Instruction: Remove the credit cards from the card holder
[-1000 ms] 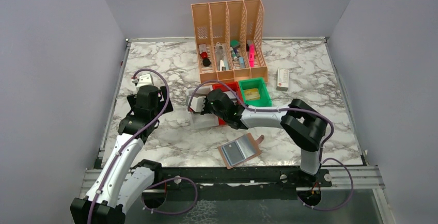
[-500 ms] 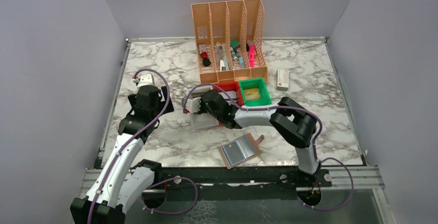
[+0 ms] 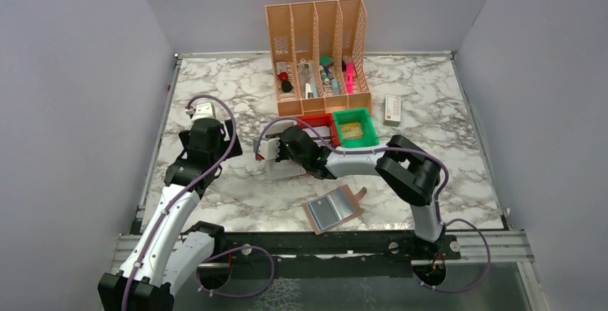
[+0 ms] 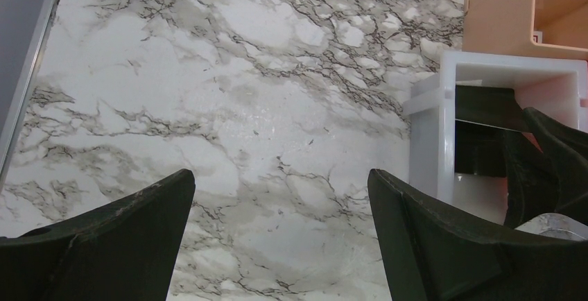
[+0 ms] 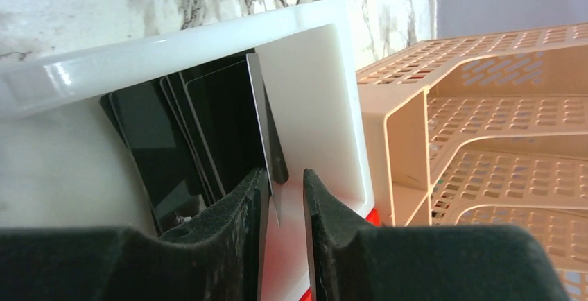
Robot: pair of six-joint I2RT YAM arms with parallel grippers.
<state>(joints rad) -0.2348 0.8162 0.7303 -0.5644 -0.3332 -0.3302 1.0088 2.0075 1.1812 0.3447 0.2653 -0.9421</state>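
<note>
Several dark credit cards (image 5: 201, 134) are already standing in the white bin (image 5: 312, 93), where the right gripper (image 5: 283, 176) is poising its fingers slightly apart around one more, while the card holder (image 3: 351, 196) is lying near the table's front edge, seemingly showing a bluish card (image 3: 330, 211) left to pull, and the left gripper (image 4: 281, 179) is hovering wide open

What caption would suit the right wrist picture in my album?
Robot's right hand, slightly open, straddling a thin card standing with dark cards in a white bin, peach rack alongside.
</note>
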